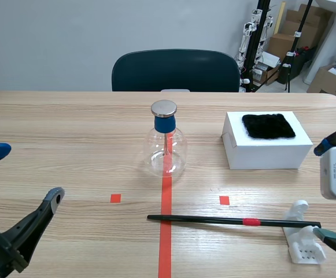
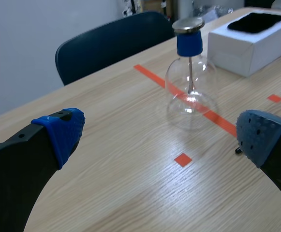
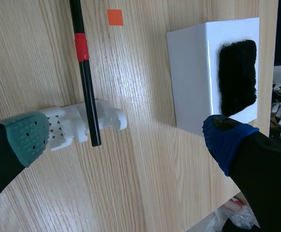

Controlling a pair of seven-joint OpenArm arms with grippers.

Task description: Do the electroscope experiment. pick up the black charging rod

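Since the black rod (image 1: 231, 220) has one end propped in a small white stand (image 1: 303, 240), that end sits raised off the bench (image 1: 69, 133), which I take to be deliberate: it leaves room for fingers to close round it. It lies low in the frame, running from just left of the red tape line out to the stand at the lower right, with a red band (image 1: 250, 221) near the propped end.

The right claw (image 3: 128, 137) hangs over that stand, spread wide and holding nothing. The rod's end lies ahead of it, nearer the green-padded finger (image 3: 29, 135) than the blue one. The left claw (image 2: 160, 134) is also wide open and empty at the lower left, well apart from the rod.

At mid-frame the glass flask (image 1: 166, 147) stands on the tape line. To its right, a white box (image 1: 266, 153) carries a black cloth (image 1: 268, 125), likely for rubbing.
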